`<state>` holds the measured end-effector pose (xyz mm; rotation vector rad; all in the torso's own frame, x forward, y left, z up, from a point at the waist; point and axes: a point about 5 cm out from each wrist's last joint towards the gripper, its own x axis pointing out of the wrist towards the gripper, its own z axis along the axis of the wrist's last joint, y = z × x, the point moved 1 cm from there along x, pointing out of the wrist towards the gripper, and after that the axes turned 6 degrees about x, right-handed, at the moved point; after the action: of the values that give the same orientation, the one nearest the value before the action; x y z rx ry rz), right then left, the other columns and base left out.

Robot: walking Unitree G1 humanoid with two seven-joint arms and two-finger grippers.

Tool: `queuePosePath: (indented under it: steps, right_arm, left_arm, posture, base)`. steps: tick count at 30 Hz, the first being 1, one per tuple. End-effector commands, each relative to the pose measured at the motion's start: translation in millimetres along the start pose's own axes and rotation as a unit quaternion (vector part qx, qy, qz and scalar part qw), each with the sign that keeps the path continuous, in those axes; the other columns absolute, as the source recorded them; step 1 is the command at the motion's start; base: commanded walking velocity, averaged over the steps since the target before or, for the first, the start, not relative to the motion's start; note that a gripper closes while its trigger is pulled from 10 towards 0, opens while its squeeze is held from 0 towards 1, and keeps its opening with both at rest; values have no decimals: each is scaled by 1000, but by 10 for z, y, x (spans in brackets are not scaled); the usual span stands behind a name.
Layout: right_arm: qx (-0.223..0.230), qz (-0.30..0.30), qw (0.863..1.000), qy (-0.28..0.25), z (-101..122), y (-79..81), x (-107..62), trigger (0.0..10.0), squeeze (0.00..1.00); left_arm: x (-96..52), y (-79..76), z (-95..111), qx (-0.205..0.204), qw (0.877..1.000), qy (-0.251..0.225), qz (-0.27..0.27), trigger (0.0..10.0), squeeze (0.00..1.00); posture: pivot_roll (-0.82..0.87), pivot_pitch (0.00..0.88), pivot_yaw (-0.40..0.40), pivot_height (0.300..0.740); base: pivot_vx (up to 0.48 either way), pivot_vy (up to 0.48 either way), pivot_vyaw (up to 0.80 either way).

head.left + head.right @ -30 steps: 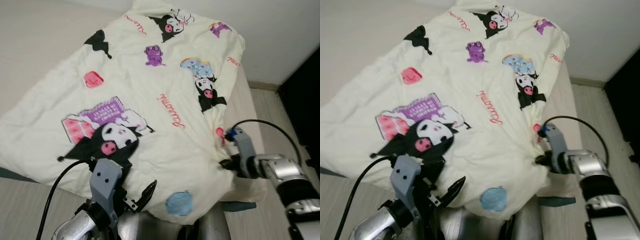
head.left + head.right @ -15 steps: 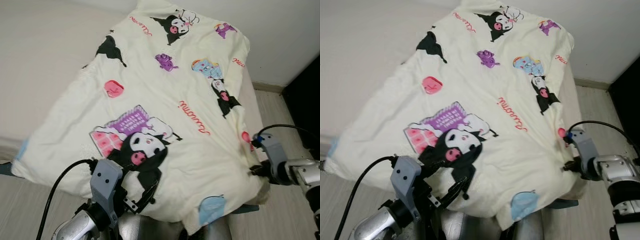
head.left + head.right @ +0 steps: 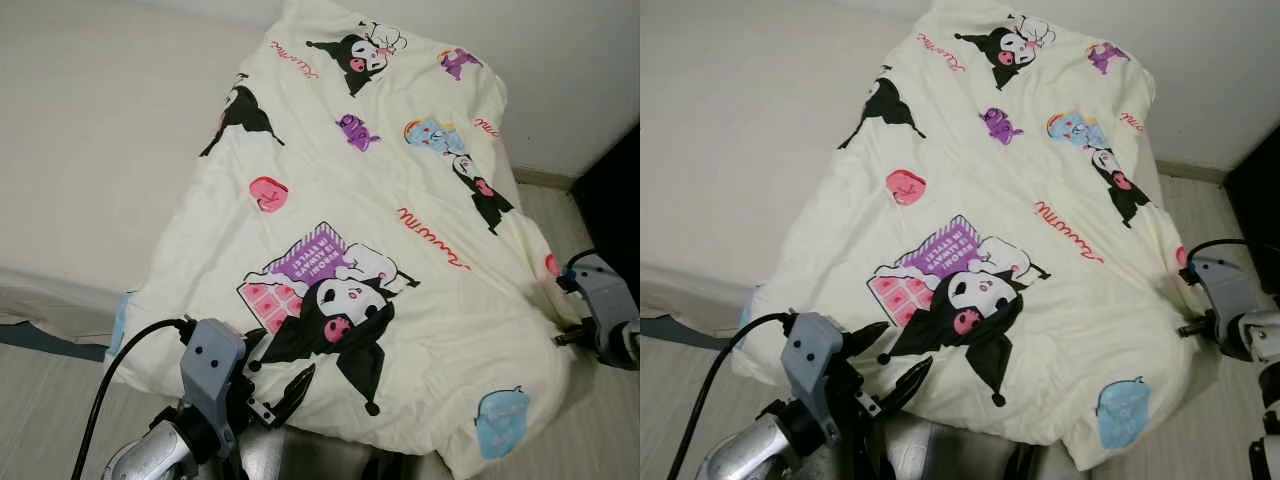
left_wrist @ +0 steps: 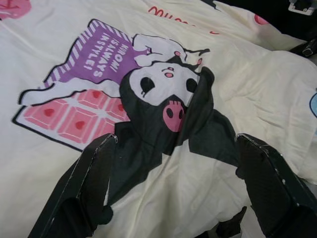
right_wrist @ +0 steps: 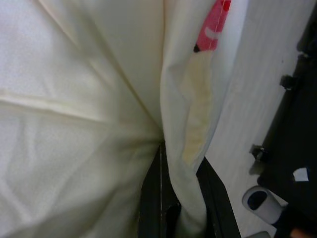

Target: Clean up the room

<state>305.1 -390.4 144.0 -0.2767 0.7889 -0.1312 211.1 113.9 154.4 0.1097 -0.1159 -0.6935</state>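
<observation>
A cream blanket (image 3: 400, 200) printed with cartoon characters lies spread over the bed, its near edge hanging off the foot. My right gripper (image 5: 178, 210) is shut on a fold of the blanket's right edge, low at the bed's right side, where its wrist (image 3: 603, 305) shows. My left gripper (image 3: 275, 385) hovers open just above the blanket's near edge, by the black-and-pink character print (image 4: 168, 106). Both of its black fingers (image 4: 86, 191) stand wide apart with cloth beneath them.
The bare pale mattress (image 3: 90, 150) lies uncovered to the left of the blanket. Dark furniture (image 3: 620, 190) stands close on the right, past a strip of light wood floor (image 3: 545, 205). A white wall rises behind the bed.
My right gripper has pulled to the right with the blanket's edge in it. The whole blanket slid right, uncovering the mattress on the left. The left gripper stayed in place.
</observation>
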Motion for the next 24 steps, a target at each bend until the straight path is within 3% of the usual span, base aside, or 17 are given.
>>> queuePosePath:
  steps: [1,8,9,10,11,13,14,23,24]
  right_arm:
    - [7,-87,992,90,-449,-375,-135,0,0]
    - [5,-85,992,94,-484,-361,-119,0,0]
    - [0,-84,992,94,-488,-346,-107,2000,0]
    - [-7,-83,992,94,-489,-330,-94,9569,0]
    - [-11,-82,992,92,-487,-316,-82,10000,667]
    - [-10,-80,993,89,-481,-303,-72,10000,667]
    - [-10,-80,993,87,-476,-297,-67,10000,1000]
    - [-21,-95,992,78,-407,-325,-74,10000,996]
    - [-23,-97,992,73,-366,-338,-85,10000,0]
  left_arm:
    - [-33,-42,-70,-6,1000,19,-13,10000,0]
    - [-28,-49,-72,-5,1000,19,-16,10000,0]
    - [-26,-49,-71,-5,1000,19,-17,10000,0]
    - [-24,-48,-68,-4,1000,18,-18,10000,0]
    - [-21,-46,-66,-4,1000,18,-19,10000,0]
    - [-18,-44,-64,-3,1000,18,-20,10000,0]
    - [-18,-42,-62,-3,1000,18,-20,10000,0]
    - [-18,-43,-67,-3,1000,18,-21,10000,0]
    - [-18,-43,-64,-3,1000,18,-21,10000,0]
  posture:
    - [28,333,-86,501]
    - [29,331,-84,501]
    - [30,329,-82,501]
    - [31,328,-81,501]
    - [33,327,-81,501]
    - [33,327,-81,501]
    - [33,327,-81,501]
    - [35,323,-83,501]
    - [35,323,-83,501]
  base:
    - [0,0,0]
    - [0,0,0]
    - [0,0,0]
    - [0,0,0]
    - [0,0,0]
    - [0,0,0]
    - [0,0,0]
    - [0,0,0]
    - [0,0,0]
